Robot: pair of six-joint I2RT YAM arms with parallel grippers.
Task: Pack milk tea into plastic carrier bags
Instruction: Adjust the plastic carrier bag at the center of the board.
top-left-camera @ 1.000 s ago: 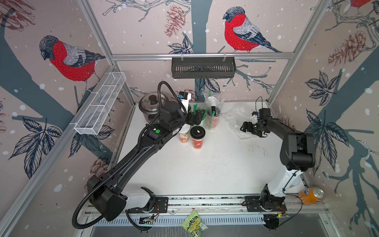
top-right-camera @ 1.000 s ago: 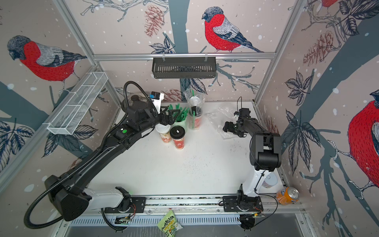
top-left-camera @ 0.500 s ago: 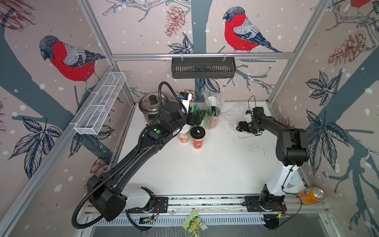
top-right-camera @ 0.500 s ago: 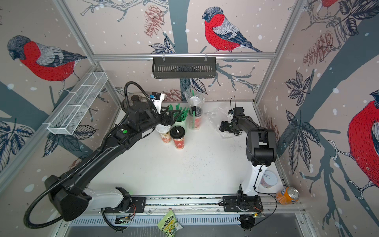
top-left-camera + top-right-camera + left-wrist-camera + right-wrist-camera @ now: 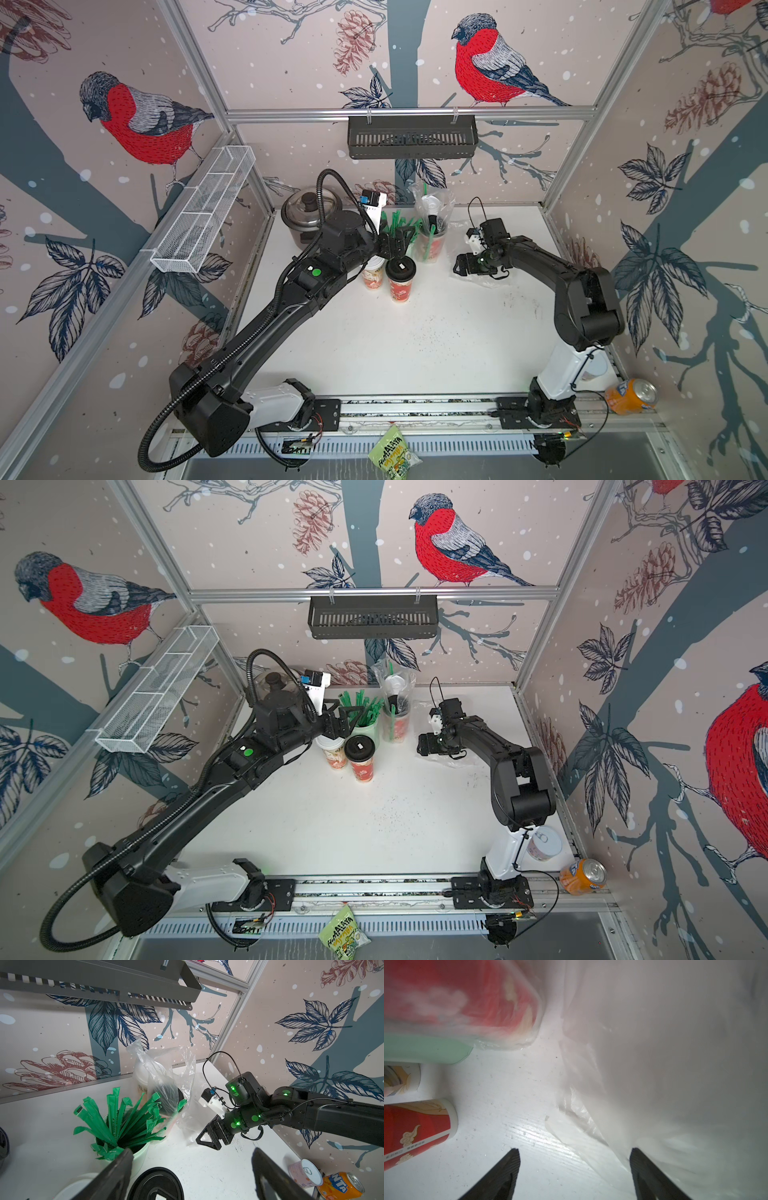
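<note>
Right gripper shifted left, lowered at flat transparent plastic bag, jaws wide, empty. Left gripper wide above unbagged black-lidded red paper cup, white-lidded cream-orange paper cup, left of bag. Bag grab likely next.

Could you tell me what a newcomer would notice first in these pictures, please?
Red-breasted birds on the walls stand out first. At the back of the white table, the open left gripper hangs over a black-lidded cup and a white-lidded cup, beside a cup of green straws. The open right gripper sits low by a flat clear bag, next to a bag holding cups.
</note>
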